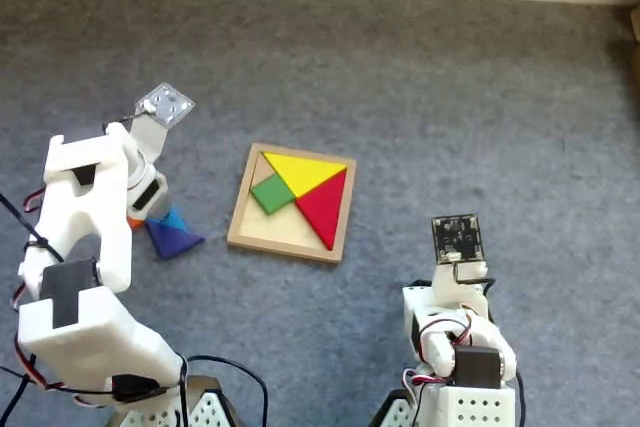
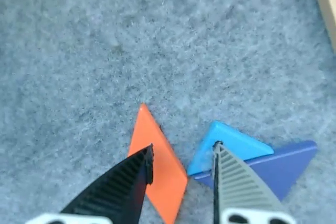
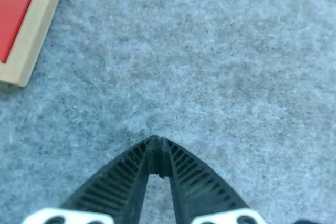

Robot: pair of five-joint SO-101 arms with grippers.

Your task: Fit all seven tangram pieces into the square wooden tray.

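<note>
The square wooden tray (image 1: 268, 231) lies mid-table and holds a yellow triangle (image 1: 300, 171), a red triangle (image 1: 325, 207) and a green square (image 1: 271, 195). Left of it on the carpet lie an orange parallelogram (image 2: 161, 167), a light blue triangle (image 2: 233, 141) and a dark blue triangle (image 2: 287, 162), the blue ones overlapping. My left gripper (image 2: 182, 148) hangs open just above them, its black finger (image 2: 131, 179) over the orange piece and its grey finger (image 2: 233, 182) over the blue ones. My right gripper (image 3: 156, 144) is shut and empty over bare carpet, near the tray's corner (image 3: 31, 40).
Grey carpet covers the table. The left arm (image 1: 85, 217) stands over the loose pieces, hiding part of them in the high view. The right arm (image 1: 455, 322) is folded back at the near right. A pale wall edge runs along the far side.
</note>
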